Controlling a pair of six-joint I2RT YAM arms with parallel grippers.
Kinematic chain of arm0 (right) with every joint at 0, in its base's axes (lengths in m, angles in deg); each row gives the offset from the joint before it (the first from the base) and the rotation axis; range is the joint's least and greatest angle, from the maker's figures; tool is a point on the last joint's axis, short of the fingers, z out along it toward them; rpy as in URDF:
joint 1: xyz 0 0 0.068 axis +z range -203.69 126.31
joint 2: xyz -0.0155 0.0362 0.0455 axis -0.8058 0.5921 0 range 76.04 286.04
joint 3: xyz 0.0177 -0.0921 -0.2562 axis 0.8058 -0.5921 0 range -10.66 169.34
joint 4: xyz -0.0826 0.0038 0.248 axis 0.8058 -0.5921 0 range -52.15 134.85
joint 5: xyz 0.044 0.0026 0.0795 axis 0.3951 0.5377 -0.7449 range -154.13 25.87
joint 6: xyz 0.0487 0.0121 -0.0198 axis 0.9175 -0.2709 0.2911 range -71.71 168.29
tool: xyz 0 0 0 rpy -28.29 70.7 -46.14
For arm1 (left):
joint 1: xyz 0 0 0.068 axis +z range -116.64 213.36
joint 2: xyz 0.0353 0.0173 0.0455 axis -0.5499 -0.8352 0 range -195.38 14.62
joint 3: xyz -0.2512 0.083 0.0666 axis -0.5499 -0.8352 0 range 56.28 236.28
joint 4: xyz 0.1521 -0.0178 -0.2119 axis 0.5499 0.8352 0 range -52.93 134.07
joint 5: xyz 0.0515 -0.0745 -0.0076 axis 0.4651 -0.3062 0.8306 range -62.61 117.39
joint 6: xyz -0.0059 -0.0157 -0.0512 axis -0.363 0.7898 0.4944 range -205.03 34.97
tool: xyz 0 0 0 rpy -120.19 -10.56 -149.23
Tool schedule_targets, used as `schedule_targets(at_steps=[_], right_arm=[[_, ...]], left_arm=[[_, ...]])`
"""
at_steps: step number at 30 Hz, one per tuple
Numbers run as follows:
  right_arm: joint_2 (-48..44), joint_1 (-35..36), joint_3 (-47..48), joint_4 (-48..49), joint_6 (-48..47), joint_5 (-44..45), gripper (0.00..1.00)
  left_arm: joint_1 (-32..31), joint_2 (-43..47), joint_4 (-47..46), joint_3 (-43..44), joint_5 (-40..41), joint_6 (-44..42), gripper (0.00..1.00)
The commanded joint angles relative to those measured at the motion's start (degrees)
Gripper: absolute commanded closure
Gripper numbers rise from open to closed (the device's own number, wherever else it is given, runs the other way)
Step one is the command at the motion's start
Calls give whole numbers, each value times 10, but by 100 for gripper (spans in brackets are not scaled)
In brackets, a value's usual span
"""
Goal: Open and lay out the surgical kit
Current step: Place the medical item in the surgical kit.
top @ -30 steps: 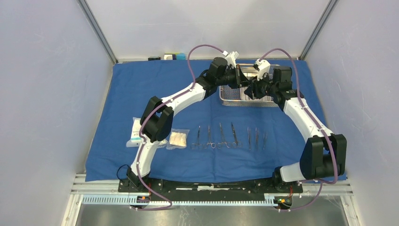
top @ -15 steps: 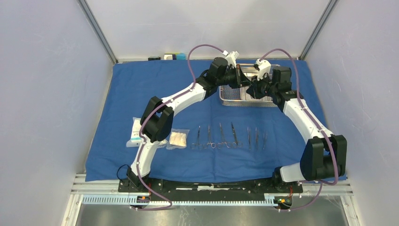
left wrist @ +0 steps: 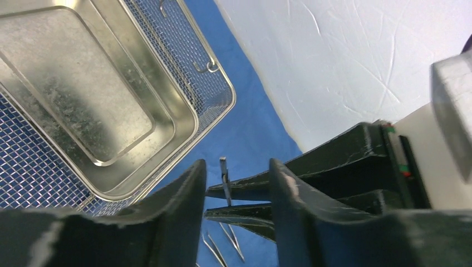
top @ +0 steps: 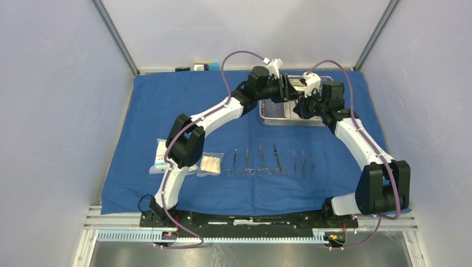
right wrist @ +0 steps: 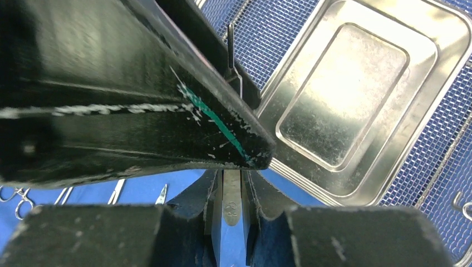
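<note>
Flanking blue cloth wrap (top: pixel 167 105), pale walls (top: pixel 50 111)

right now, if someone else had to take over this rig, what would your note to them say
left gripper: open, fingers either side of an instrument tip, not gripping it.
right gripper: shut on a slim flat steel instrument, held above the rectangular steel mesh tray.
large blue cloth wrap: spread flat, tray at its far side; inner steel pan looks empty.
done: row of slim metal instruments laid out near the bases, small clear packets to its left.
left: probably add the held instrument to the tray.
</note>
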Motion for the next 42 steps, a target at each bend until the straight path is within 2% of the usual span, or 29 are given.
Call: schedule_targets(at_steps=[1,2,4,9,17,23,30,34,42], right_arm=[[-29,-2,-11,8,-12,20,96],[-32,-2,-13,4,-16,27,96],[-43,-6,-20,-5,-22,41,96],[-91,-36,-61,-40,-29,60,95],[-201,-108,-188,-123,-57,107,94],[-249,-153,-222,-166,-81,127,96],[-210,-175,-208,-192,-115,140,97],[-168,-183,-182,-234,-143,128,93],[-103,-221,-149,-268,-194,99,91]], left_arm=[[7,19,-1,36,-2,-23,42],[10,20,0,36,-3,-24,35],[18,28,6,31,-9,-29,28],[42,76,18,-19,-33,-59,19],[94,178,78,-105,-22,-159,17],[104,224,83,-161,-18,-185,17],[104,257,27,-215,-22,-148,18],[104,279,4,-240,-10,-151,18],[105,296,-3,-248,10,-153,18]])
